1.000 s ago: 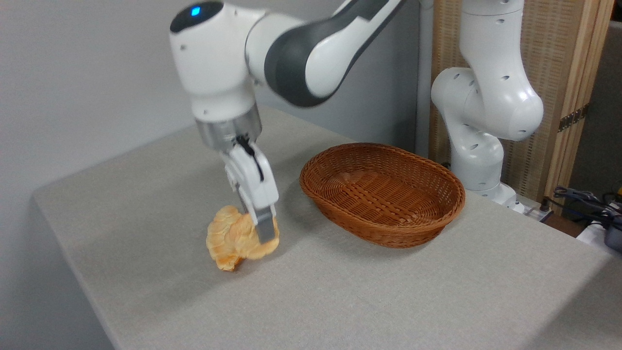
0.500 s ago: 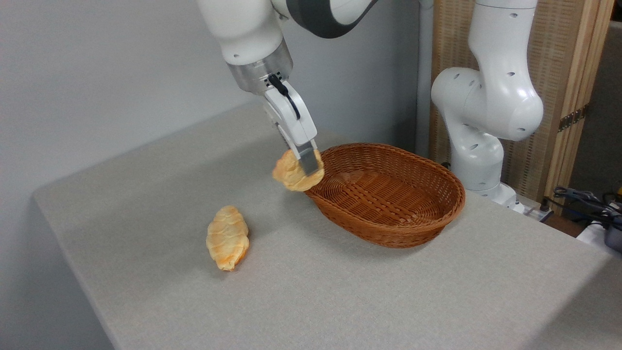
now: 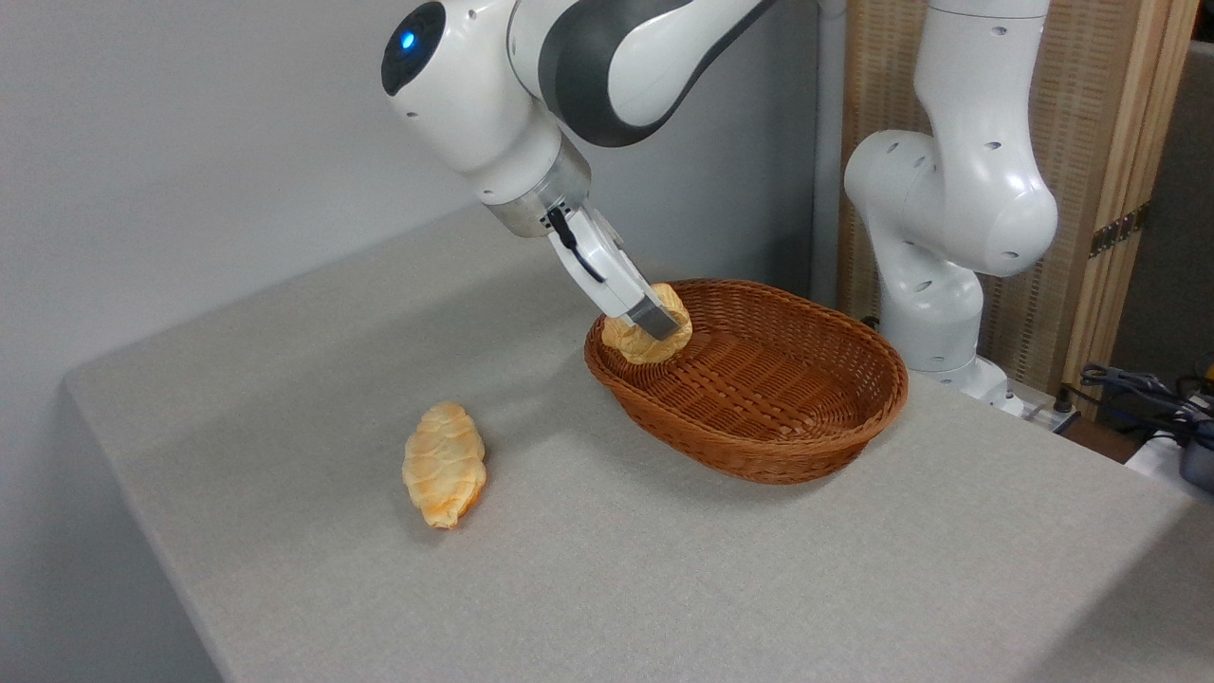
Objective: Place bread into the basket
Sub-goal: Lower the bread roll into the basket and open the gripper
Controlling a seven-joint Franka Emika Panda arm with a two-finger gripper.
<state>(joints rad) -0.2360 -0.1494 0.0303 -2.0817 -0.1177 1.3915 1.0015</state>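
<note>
Since half a second ago your arm has swung right and dipped, so the bread (image 3: 637,343) now sits just inside the basket (image 3: 806,427) at its left end instead of hanging outside the rim. Your gripper (image 3: 661,324) is tilted down to the right and is still pinching the bun, fingers closed on its upper edge. From this angle I can't tell whether the bun's underside is touching the weave or floating just above it. Over on the grey table (image 3: 664,588), the longer ridged roll (image 3: 444,476) hasn't budged, lying well apart from the basket on the left.
</note>
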